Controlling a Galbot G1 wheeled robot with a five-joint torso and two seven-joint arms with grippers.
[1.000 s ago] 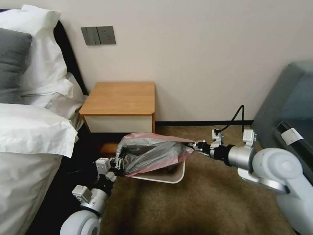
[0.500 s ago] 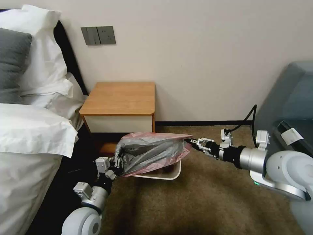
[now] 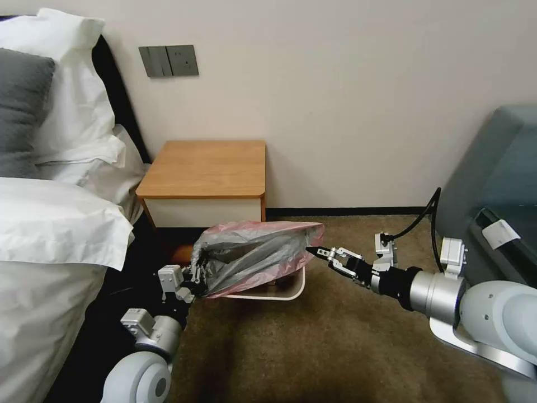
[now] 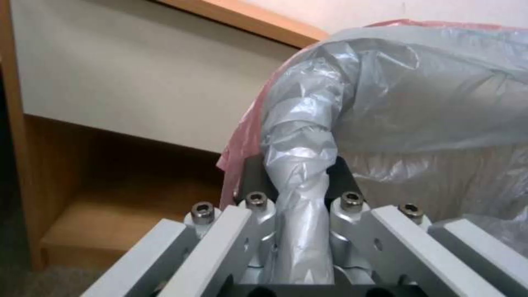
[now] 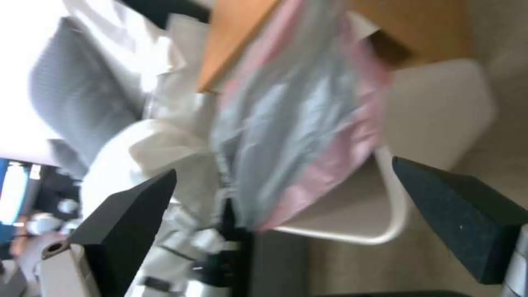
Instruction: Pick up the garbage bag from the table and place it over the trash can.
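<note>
While the left claw (image 3: 200, 272) pinches a twisted bunch of the garbage bag (image 3: 254, 253) between its closed fingers, the bag hangs stretched across the trash can (image 3: 291, 290), covering most of its opening. That can stands on the carpet (image 3: 335, 347) just in front of the table (image 3: 207, 168). Beside the bag's far end, the right claw (image 3: 317, 252) is spread wide and grips nothing, its dark pads (image 5: 462, 218) well apart, its tips near the pinkish rim.

No text, label or number seems legible on anything here.
</note>
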